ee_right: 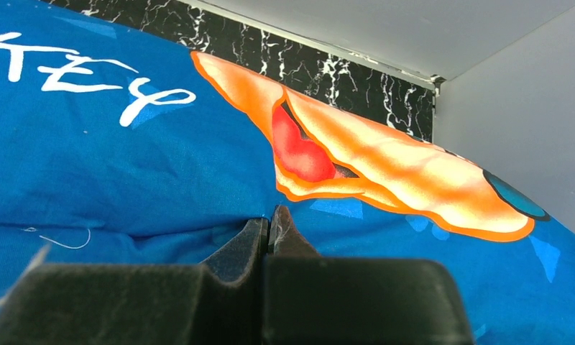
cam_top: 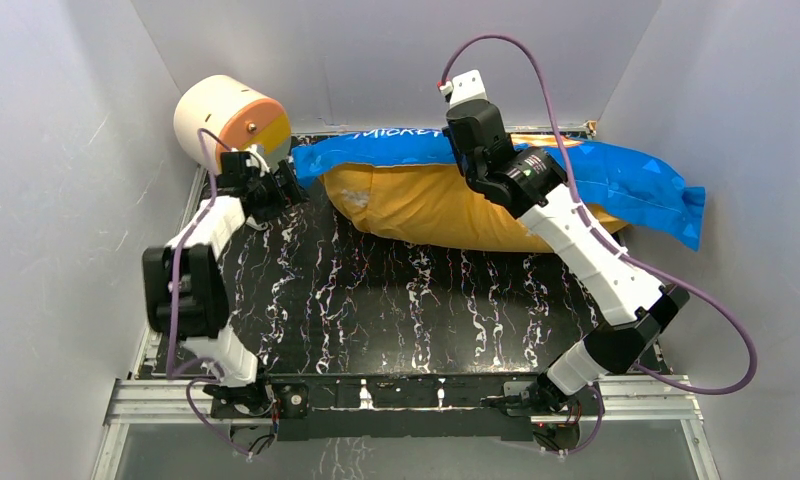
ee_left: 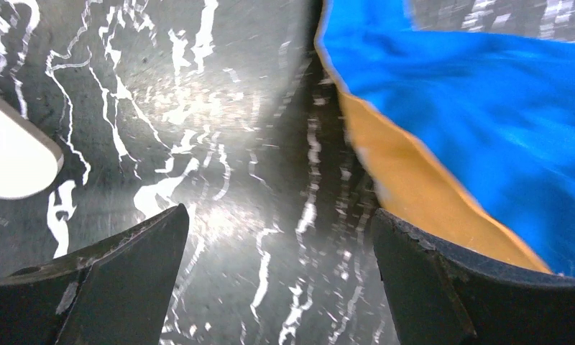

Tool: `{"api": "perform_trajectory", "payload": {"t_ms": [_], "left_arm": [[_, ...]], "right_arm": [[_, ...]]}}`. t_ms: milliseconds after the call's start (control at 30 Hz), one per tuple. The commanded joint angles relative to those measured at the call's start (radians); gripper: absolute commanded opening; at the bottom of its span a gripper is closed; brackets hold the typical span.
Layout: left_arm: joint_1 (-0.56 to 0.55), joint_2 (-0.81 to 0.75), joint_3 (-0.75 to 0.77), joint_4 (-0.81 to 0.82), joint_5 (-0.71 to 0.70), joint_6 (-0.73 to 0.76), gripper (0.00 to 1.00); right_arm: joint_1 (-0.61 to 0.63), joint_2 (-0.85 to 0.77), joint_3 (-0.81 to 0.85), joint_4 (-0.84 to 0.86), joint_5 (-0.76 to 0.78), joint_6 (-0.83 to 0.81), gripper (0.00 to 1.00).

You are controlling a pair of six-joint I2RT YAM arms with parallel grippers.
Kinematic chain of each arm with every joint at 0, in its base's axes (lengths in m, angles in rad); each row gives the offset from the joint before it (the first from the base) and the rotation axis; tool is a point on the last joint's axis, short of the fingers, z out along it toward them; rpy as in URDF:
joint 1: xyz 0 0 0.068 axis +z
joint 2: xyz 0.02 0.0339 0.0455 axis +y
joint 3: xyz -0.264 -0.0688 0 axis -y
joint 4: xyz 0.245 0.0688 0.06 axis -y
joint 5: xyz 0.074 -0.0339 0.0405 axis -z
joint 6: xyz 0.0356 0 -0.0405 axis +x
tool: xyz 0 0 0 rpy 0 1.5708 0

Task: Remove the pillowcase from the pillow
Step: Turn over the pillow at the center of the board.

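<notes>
The pillowcase [cam_top: 431,200] is held up by my right gripper across the back of the table, blue printed face up and orange-yellow face toward me. It bulges with the pillow, which is hidden inside it. My left gripper [cam_top: 294,188] is open at the case's left end. In the left wrist view [ee_left: 280,212] only bare table lies between the fingers, and the case's corner [ee_left: 479,122] lies against the right finger [ee_left: 443,280]. My right gripper [cam_top: 463,152] is on top of the case. In the right wrist view [ee_right: 272,215] it is shut, with a crease of blue fabric [ee_right: 112,165] running into the tips.
A cream cylinder with an orange-yellow end [cam_top: 231,120] lies at the back left corner, just behind my left gripper. Grey walls [cam_top: 66,200] close in the table on the left, back and right. A white rounded piece [ee_left: 15,162] shows at the left of the left wrist view.
</notes>
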Motion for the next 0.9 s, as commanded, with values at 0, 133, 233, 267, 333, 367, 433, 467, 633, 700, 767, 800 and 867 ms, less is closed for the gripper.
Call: {"api": "perform_trajectory", "payload": {"t_ms": [0, 133, 233, 267, 333, 367, 433, 467, 633, 700, 767, 800, 867], "left_arm": [[-0.001, -0.357, -0.075, -0.015, 0.000, -0.002, 0.98], [0.002, -0.618, -0.163, -0.045, -0.186, -0.042, 0.98], [0.003, -0.756, -0.174, -0.067, -0.286, -0.046, 0.98], [0.004, -0.774, -0.152, -0.096, -0.302, -0.043, 0.98], [0.004, -0.787, -0.102, -0.163, -0.373, -0.048, 0.98], [0.004, -0.793, -0.083, -0.186, -0.389, -0.047, 0.98], [0.003, -0.817, -0.058, -0.205, -0.414, -0.046, 0.98], [0.003, -0.828, -0.043, -0.213, -0.422, -0.043, 0.98], [0.004, -0.827, 0.022, -0.233, -0.393, -0.040, 0.98], [0.003, -0.837, 0.011, -0.237, -0.428, -0.087, 0.98], [0.004, -0.849, -0.030, -0.216, -0.394, -0.111, 0.98], [0.003, -0.853, -0.054, -0.203, -0.358, -0.115, 0.98], [0.003, -0.871, -0.099, -0.188, -0.305, -0.124, 0.98]], "right_arm": [[-0.002, -0.085, 0.108, 0.094, -0.056, 0.006, 0.00], [0.002, -0.129, 0.162, 0.053, -0.304, -0.030, 0.00], [0.003, -0.183, 0.210, 0.059, -0.532, -0.005, 0.00], [0.003, -0.199, 0.235, 0.058, -0.602, -0.003, 0.00], [0.004, -0.213, 0.273, 0.062, -0.697, 0.028, 0.00], [0.004, -0.219, 0.278, 0.074, -0.704, 0.039, 0.00], [0.003, -0.223, 0.275, 0.094, -0.664, 0.041, 0.00], [0.003, -0.219, 0.267, 0.105, -0.626, 0.032, 0.00], [-0.001, -0.163, 0.145, 0.232, -0.438, -0.090, 0.00], [-0.028, -0.067, 0.127, 0.227, -0.393, -0.117, 0.00], [-0.075, 0.053, 0.098, 0.205, -0.412, -0.115, 0.00], [-0.082, 0.124, 0.096, 0.178, -0.431, -0.111, 0.01], [-0.083, 0.262, 0.122, 0.106, -0.438, -0.101, 0.18]]}}
